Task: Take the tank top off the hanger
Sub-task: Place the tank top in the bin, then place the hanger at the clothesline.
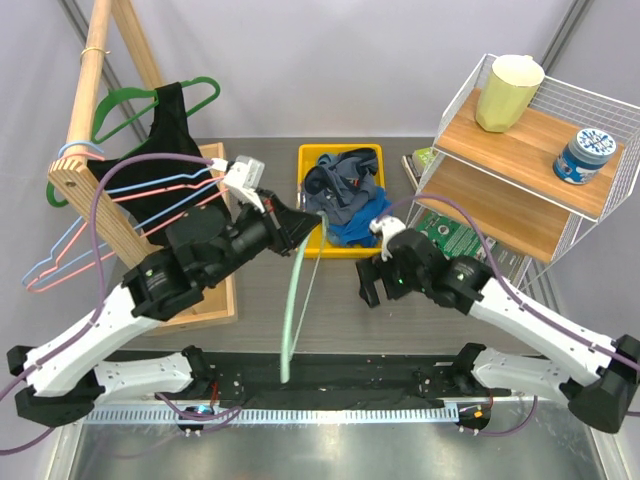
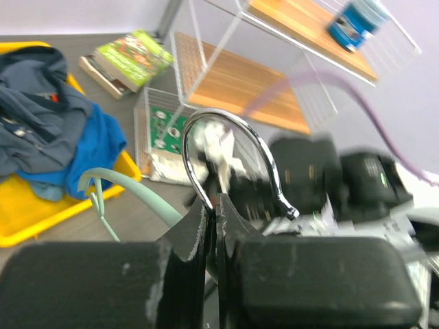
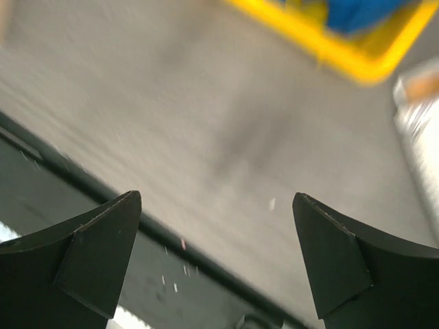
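A mint-green hanger (image 1: 293,300) hangs bare below my left gripper (image 1: 308,222), its lower end near the table's front edge. The left gripper (image 2: 216,205) is shut on the hanger's chrome hook (image 2: 233,123). Behind it, the yellow bin (image 1: 340,150) holds a heap of blue and grey garments (image 1: 345,205); I cannot tell which of them is the tank top. My right gripper (image 1: 368,280) hovers over the table in front of the bin. The right gripper (image 3: 216,199) is open wide with nothing between its fingers. A black sleeveless garment (image 1: 170,125) hangs on a dark green hanger on the rack.
A wooden rack (image 1: 85,100) with pink and blue hangers (image 1: 150,195) stands at the left. A wire shelf (image 1: 530,150) with a yellow cup (image 1: 508,92) and a blue tin (image 1: 587,155) stands at the right. Books (image 2: 127,62) lie beside it.
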Robot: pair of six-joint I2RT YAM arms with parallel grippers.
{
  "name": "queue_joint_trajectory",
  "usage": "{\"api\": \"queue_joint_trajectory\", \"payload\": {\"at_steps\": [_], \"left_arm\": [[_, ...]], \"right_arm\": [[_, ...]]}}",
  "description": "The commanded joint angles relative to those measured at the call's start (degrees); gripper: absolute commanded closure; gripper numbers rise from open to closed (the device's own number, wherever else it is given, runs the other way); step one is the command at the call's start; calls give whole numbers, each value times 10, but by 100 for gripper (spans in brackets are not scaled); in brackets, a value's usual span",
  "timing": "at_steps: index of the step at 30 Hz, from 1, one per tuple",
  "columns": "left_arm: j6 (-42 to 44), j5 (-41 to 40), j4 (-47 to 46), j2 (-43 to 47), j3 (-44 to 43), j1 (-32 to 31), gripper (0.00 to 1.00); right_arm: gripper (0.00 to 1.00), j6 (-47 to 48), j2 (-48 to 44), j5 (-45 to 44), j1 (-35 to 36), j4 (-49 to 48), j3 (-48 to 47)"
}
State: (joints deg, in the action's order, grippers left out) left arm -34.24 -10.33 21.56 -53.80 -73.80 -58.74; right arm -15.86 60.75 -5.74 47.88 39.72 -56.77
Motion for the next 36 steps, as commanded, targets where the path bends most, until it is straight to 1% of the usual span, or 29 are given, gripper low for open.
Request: {"api": "queue_joint_trajectory", "payload": {"at_steps": [1, 2, 3, 5, 6, 8, 9, 11, 12, 14, 15, 18, 19, 21, 22, 24, 25, 26, 27, 28, 29, 31, 33, 36], "left_arm": [[3, -86, -69, -55, -52, 2, 100], [7, -104, -73, -66, -57, 2, 100], [12, -115, -81, -74, -66, 1, 100], [14, -149, -84, -96, -78, 1, 100], [28, -148, -92, -101, -86, 2, 100], [38, -128, -102, -107, -90, 2, 100], [41, -96, -114, -105, -89, 2, 100], [35, -63, -119, -102, -86, 2, 100], [31, -25, -110, -96, -87, 2, 100], [13, 16, -93, -83, -91, 2, 100], [8, 58, -83, -66, -89, 2, 100], [-17, 122, -70, -26, -75, 2, 100], [-21, 160, -67, 6, -73, 2, 100], [-32, 194, -57, 34, -71, 2, 100], [-35, 235, -57, 57, -71, 2, 100], [-46, 287, -52, 76, -68, 1, 100], [-53, 337, -51, 90, -67, 2, 100], [-58, 359, -43, 95, -67, 2, 100], [-69, 380, -40, 100, -65, 2, 100], [-72, 426, -37, 110, -64, 2, 100], [-79, 445, -38, 114, -61, 2, 100], [-86, 472, -42, 127, -50, 2, 100], [-95, 493, -48, 135, -40, 2, 100], [-122, 525, -78, 142, -26, 2, 100]], "right_arm": [[2, -58, -90, 44, 17, 10, 63], [2, -68, -112, 50, 22, 11, 58], [2, -79, -122, 91, 24, 11, 33], [2, -102, -144, 135, 25, -6, 5], [2, -102, -150, 164, 26, -16, -19], [1, -88, -158, 173, 26, -18, -46], [1, -79, -158, 164, 27, -5, -80], [0, -45, -149, 127, 26, 49, -117], [0, -32, -144, 117, 26, 65, -148], [0, -10, -140, 83, 26, 99, -175], [0, -5, -140, 74, 26, 108, -195], [0, 7, -143, 61, 26, 128, -220], [0, 10, -150, 63, 26, 132, -222], [0, 20, -157, 76, 26, 133, -227], [0, 23, -167, 83, 27, 133, -228], [0, 35, -177, 119, 26, 136, -228], [0, 40, -183, 137, 26, 141, -228], [0, 45, -187, 156, 27, 146, -229], [0, 51, -190, 200, 27, 155, -229], [0, 57, -198, 222, 26, 157, -228], [0, 58, -202, 267, 26, 157, -222], [0, 55, -213, 315, 26, 140, -201], [0, 46, -223, 385, 27, 106, -180], [0, 43, -221, 412, 26, 85, -165]]}}
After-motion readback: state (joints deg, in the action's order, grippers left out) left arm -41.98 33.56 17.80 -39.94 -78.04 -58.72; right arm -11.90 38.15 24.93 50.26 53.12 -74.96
